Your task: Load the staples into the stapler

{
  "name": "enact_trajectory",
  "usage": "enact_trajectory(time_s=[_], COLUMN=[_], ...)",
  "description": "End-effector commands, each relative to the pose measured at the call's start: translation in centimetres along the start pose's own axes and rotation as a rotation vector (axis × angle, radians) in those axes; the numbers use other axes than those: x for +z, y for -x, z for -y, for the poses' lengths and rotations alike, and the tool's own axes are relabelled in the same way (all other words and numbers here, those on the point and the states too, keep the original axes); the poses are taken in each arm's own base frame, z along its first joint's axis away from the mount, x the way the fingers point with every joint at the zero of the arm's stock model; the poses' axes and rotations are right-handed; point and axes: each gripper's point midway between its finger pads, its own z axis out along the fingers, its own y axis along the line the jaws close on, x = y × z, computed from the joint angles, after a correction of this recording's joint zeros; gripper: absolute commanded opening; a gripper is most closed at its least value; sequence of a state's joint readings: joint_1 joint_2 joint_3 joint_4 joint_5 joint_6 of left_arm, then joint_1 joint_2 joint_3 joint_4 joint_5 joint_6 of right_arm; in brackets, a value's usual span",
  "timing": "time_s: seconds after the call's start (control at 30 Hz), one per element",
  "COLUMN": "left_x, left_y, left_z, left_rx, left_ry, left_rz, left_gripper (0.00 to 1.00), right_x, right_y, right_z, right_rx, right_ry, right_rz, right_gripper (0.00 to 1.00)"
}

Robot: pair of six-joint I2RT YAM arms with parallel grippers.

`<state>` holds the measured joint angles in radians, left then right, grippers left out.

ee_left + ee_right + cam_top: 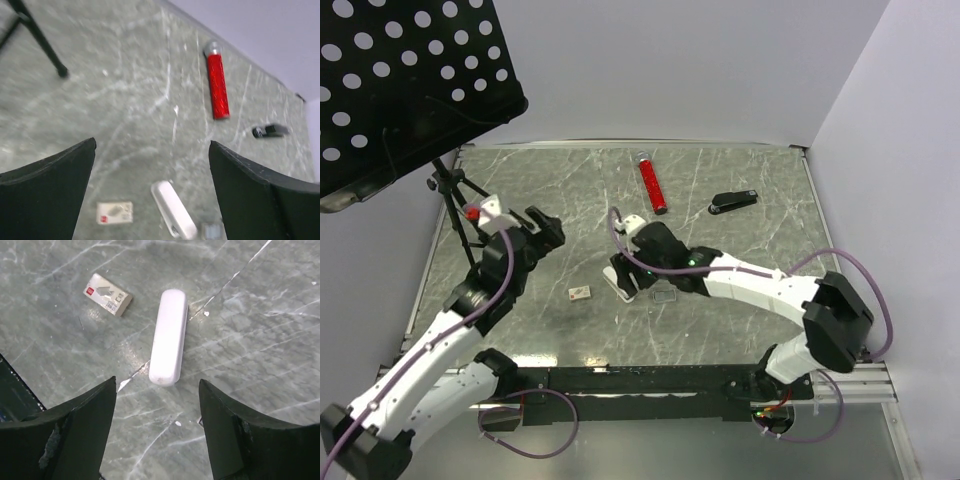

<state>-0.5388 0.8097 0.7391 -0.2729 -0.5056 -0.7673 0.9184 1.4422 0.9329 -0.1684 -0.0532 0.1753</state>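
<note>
Zero steps done, judging by the layout: no staples in the stapler, neither item held. Left to do: both pick-ups and the loading itself.

Top view.
- Located stapler [733, 202] on far right-centre of table [550, 190], just right of red tube [652, 185] and well apart from both arms. Looks closed, but too small to confirm.
- Located staples [663, 297] as a small grey strip just right of right gripper [623, 278]. Near it, no contact visible.
- Noted beige box [579, 294] just left of that gripper.
- Found left gripper [545, 232] at left, well apart from both task items.

Left wrist view.
- Fingers [50, 185] spread wide, nothing between.
- Stapler [270, 131] far ahead and to the right, beyond the red tube [218, 85].
- Probable staples [212, 231] at bottom edge, cut off by the frame, just beside white piece [172, 210]. Identification uncertain.
- Beige box [115, 212] left of white piece.

Right wrist view.
- Fingers [85, 430] apart, clamped on nothing.
- White piece [169, 336] directly ahead, near end just off the gap between the tips, not gripped.
- Beige box [107, 294] up and left.
- No stapler in this view, and staples not made out here, possibly hidden beside the right finger.
- Judged closer to staples than to stapler.
</note>
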Motion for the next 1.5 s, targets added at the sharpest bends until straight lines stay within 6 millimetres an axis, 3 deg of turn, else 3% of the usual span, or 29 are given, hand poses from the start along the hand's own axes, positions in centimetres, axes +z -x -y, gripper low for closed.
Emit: enact_trajectory(time_s=[0.0, 0.03, 0.07, 0.13, 0.33, 0.6, 0.73, 0.8, 1.03, 1.23, 1.33, 1.47], left_x=[-0.7, -0.8, -0.9, -0.8, 0.0, 0.0, -0.5, -0.5, -0.2, 0.0, 0.2, 0.3], left_y=[3.8, 4.4, 4.5, 4.8, 5.0, 5.3, 6.0, 6.2, 6.5, 6.4, 6.3, 6.0], left_z=[-1.4, -1.2, -1.3, -1.2, -1.5, -2.2, -2.1, -2.1, -1.9, -2.1, -2.0, -1.7], left_rx=[0.074, 0.069, 0.079, 0.113, 0.206, 0.246, 0.255, 0.254, 0.240, 0.236, 0.236, 0.230], left_ry=[0.015, 0.003, 0.002, -0.003, 0.010, 0.011, -0.004, 0.000, -0.009, -0.010, -0.013, -0.036], left_rz=[0.206, 0.235, 0.244, 0.262, 0.300, 0.363, 0.391, 0.394, 0.393, 0.387, 0.380, 0.367], left_gripper=[0.99, 0.99, 0.99, 0.99, 0.99, 0.99, 1.00, 0.99, 0.99, 0.99, 0.99, 0.99], right_x=[-0.6, -0.2, -0.1, 0.4, 2.2, 3.7, 4.1, 4.2, 5.1, 5.9, 6.2, 6.3], right_y=[-1.5, -2.4, -1.2, -0.5, -0.5, -2.1, -2.2, -2.7, -5.9, -10.0, -11.1, -11.2], right_z=[0.7, 1.0, 0.6, 0.4, 0.2, 0.6, 0.9, 1.0, 1.3, 1.8, 2.1, 2.2], right_rx=[0.002, 0.004, 0.003, -0.007, -0.021, -0.026, -0.024, -0.018, -0.010, 0.009, 0.012, 0.010], right_ry=[-0.077, -0.090, -0.086, -0.091, -0.132, -0.197, -0.229, -0.234, -0.248, -0.260, -0.271, -0.271], right_rz=[-0.200, -0.253, -0.238, -0.255, -0.353, -0.482, -0.505, -0.524, -0.589, -0.646, -0.662, -0.654], right_gripper=[0.72, 0.71, 0.70, 0.69, 0.67, 0.60, 0.49, 0.45, 0.09, 0.00, 0.00, 0.00])
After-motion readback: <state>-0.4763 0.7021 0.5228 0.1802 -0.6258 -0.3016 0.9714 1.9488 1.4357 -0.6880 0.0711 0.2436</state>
